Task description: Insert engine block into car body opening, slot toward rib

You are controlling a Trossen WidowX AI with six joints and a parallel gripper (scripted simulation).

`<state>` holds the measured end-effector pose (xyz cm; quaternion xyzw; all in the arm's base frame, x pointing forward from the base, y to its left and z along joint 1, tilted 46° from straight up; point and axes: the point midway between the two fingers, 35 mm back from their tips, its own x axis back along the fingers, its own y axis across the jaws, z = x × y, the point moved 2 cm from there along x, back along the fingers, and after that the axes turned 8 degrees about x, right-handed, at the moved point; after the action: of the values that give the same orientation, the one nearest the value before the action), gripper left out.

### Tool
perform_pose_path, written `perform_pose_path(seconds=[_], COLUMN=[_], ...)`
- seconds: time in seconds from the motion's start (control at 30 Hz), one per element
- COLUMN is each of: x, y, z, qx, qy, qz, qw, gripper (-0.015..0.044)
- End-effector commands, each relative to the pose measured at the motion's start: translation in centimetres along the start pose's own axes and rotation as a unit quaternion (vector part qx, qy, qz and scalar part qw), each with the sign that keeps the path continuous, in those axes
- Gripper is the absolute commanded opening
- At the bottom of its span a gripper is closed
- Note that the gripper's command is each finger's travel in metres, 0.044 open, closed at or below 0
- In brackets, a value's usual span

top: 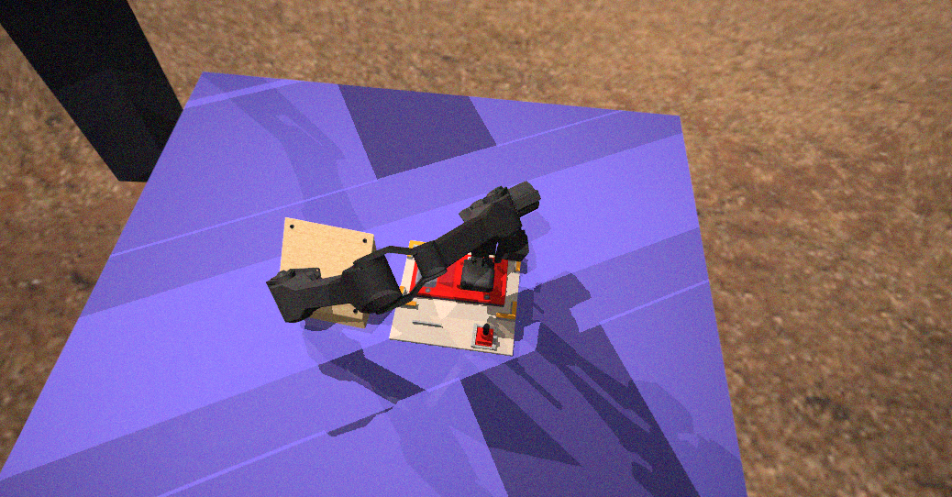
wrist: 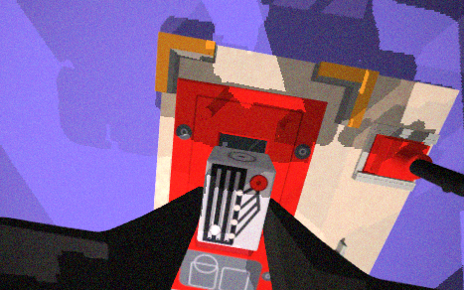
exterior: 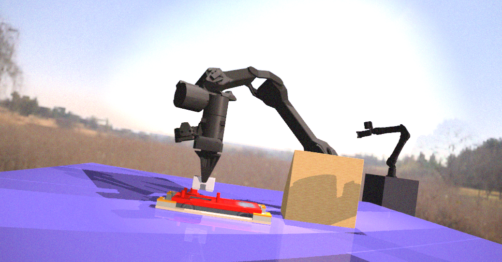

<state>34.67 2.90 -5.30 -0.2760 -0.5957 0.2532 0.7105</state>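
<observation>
My gripper is shut on the engine block, which is pale grey with a striped top and a red round cap. The block is upright, low over the red car body. The dark opening shows just beyond the block's far end in the wrist view; the rest of it is hidden under the block. I cannot tell whether the block touches the body. The top view does not show the block under the gripper. The rib cannot be made out.
Orange corner brackets hold the body on a cream board. A red piece with a black knob stands on the board beside the body. A large wooden block stands near the arm's base.
</observation>
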Motion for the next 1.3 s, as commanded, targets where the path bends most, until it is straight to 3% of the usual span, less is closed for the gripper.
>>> perform_pose_path(seconds=[0.0,1.27], x=[0.00,-0.40], y=[-0.05,-0.15], z=[-0.05,-0.16], qx=[0.000,0.000], qy=[-0.002,-0.002], qz=[0.002,0.002], qw=[1.000,1.000], gripper=[0.0158,0.0158])
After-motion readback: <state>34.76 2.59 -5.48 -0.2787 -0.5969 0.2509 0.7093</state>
